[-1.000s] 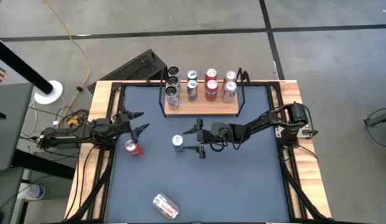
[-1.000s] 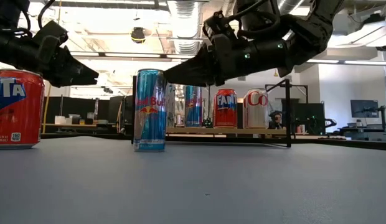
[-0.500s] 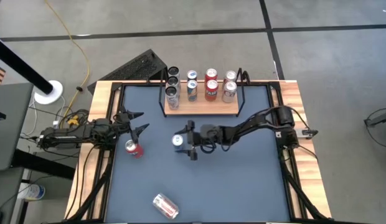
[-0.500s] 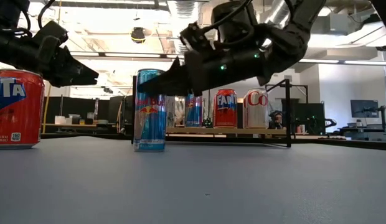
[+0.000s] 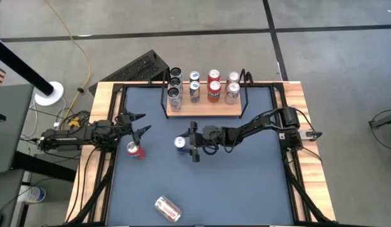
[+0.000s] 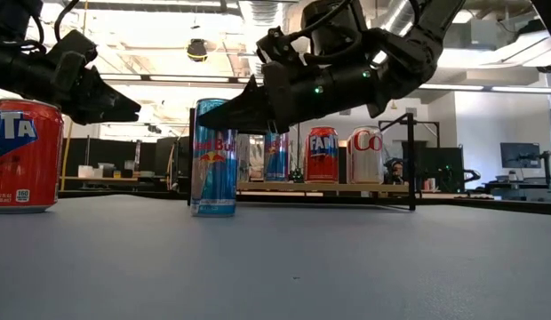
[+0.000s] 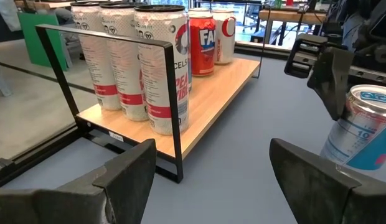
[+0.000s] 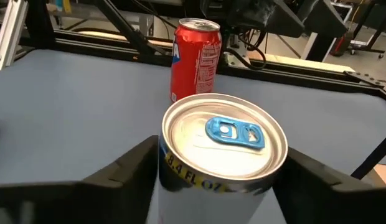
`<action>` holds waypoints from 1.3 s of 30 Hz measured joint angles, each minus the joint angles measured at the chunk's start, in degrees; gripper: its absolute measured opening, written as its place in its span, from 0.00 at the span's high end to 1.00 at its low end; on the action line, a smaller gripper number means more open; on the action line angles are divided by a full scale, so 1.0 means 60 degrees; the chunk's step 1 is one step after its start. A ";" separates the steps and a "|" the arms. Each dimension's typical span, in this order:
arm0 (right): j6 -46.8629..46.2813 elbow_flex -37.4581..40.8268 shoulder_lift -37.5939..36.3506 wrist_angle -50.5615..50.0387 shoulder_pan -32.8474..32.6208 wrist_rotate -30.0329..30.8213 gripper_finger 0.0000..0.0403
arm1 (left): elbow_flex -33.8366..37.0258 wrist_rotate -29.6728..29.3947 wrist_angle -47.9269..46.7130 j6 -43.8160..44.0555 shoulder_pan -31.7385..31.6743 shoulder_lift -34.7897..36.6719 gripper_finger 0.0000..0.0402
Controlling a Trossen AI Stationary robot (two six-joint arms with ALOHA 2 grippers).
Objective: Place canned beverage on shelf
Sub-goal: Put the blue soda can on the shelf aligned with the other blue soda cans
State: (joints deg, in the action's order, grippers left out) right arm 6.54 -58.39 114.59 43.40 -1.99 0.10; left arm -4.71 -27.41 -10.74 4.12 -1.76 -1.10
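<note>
A blue and silver Red Bull can (image 5: 180,143) stands upright on the dark blue table mat, in the middle of the table. My right gripper (image 5: 193,143) is open and level at the can's top. One finger stands on either side of the can (image 8: 221,149), and no touch shows. My left gripper (image 5: 140,123) is open and empty at the table's left, above a red Fanta can (image 5: 136,151) that stands upright. The shelf (image 5: 205,108), a light-wood board with black wire uprights, stands at the far edge and holds several upright cans.
A silver and red can (image 5: 167,208) lies on its side near the table's front edge. The front strip of the shelf board (image 7: 211,93) is bare. Wooden table borders and black frame rails run along both sides.
My right gripper has gone toward the table's left, to the Red Bull can, and its open fingers now stand on either side of the can's top. The can has stayed where it was.
</note>
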 joint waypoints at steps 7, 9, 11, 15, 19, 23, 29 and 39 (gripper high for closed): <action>0.0162 0.0011 -0.0588 -0.1048 0.0102 -0.0004 0.59 | 0.0000 0.0002 -0.0004 0.0000 0.0000 0.0000 0.25; 0.0270 0.0033 -0.1040 -0.1666 0.0174 0.0007 0.59 | 0.0001 0.0002 -0.0004 0.0000 0.0000 0.0000 0.25; 0.0357 0.0033 -0.1606 -0.2336 0.0294 0.0011 0.59 | 0.0004 0.0006 -0.0004 0.0000 0.0001 0.0000 0.25; 0.0383 0.0025 -0.2705 -0.3385 0.0794 0.0013 0.59 | 0.0004 0.0005 -0.0004 0.0000 0.0000 0.0000 0.25; 0.0412 0.0025 -0.3530 -0.4051 0.1614 -0.0005 0.54 | 0.0006 0.0002 -0.0004 0.0000 0.0000 0.0000 0.25; 0.0563 0.0015 -0.3840 -0.4306 0.2518 -0.0676 0.54 | 0.0007 0.0006 -0.0004 0.0000 0.0000 0.0000 0.25; 0.0700 0.0015 -0.3428 -0.4097 0.3274 -0.1330 0.51 | 0.0007 0.0017 -0.0007 0.0000 0.0000 0.0000 0.25; 0.0481 0.0015 -0.2457 -0.2816 0.3944 -0.1357 0.51 | 0.0007 0.0013 -0.0007 0.0000 0.0004 0.0000 0.25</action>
State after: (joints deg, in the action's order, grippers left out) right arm 9.42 -58.30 99.84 26.51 21.67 -8.04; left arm -4.67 -27.33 -10.79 4.12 -1.74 -1.10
